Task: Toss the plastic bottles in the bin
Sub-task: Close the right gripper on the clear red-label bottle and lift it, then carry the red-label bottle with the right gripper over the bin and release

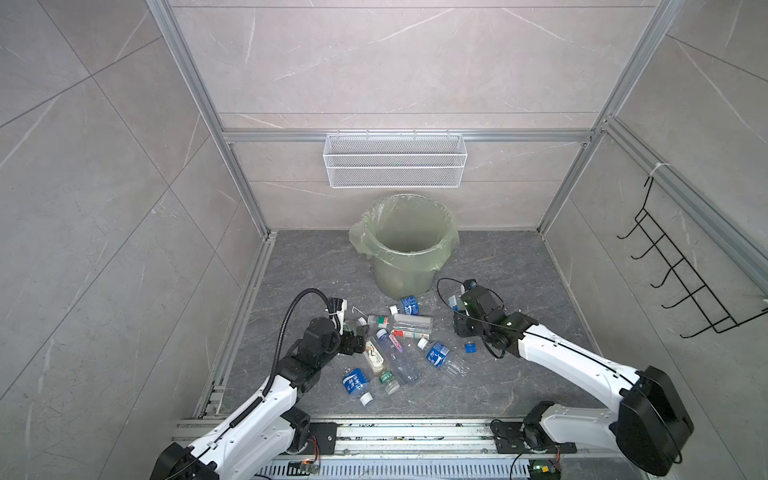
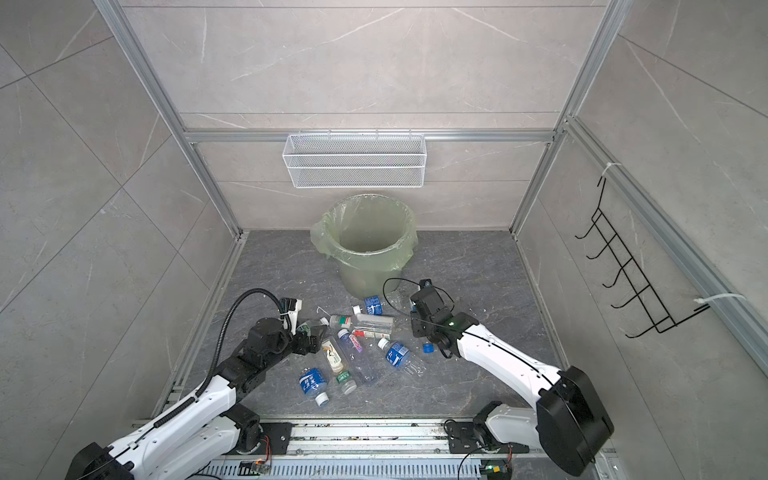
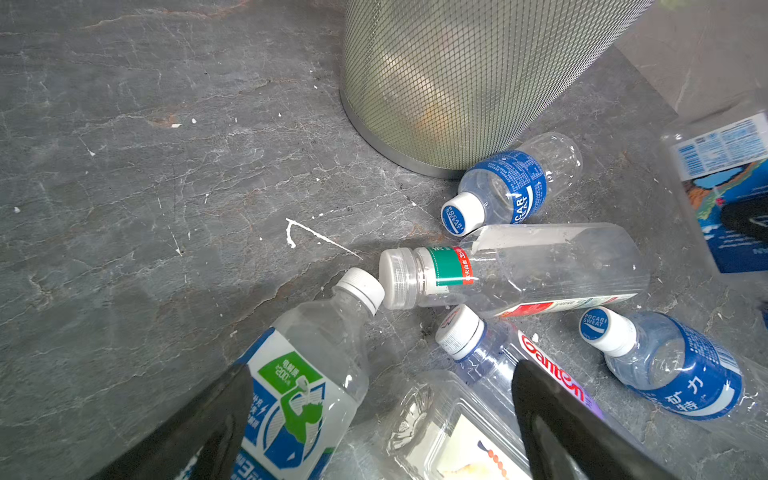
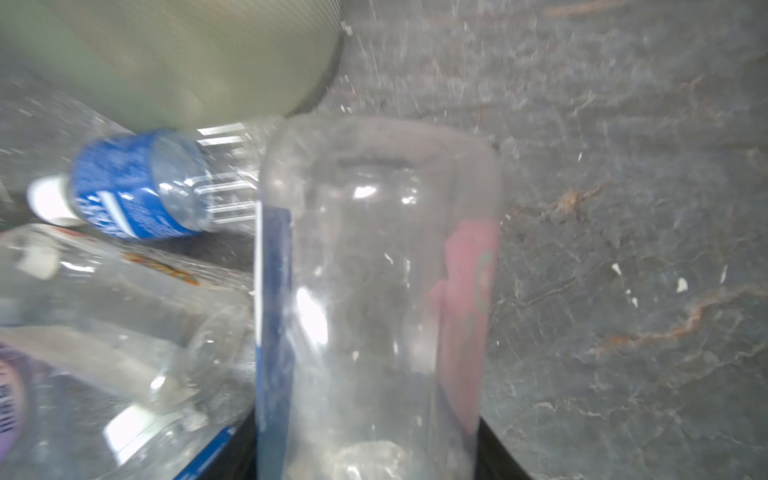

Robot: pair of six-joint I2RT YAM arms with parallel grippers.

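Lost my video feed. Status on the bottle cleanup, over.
Left gripper open above floor bottles. Right gripper shut on a clear bottle, near the bin. Nothing blocking bin mouth.

POCARI SWEAT: blue-label bottle (image 3: 515,189), second bottle's cap (image 3: 595,326).

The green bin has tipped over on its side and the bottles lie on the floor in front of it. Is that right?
Not quite. The bin stands upright with its open mouth facing up, as both top views show. The bottles do lie on the floor in front of it.
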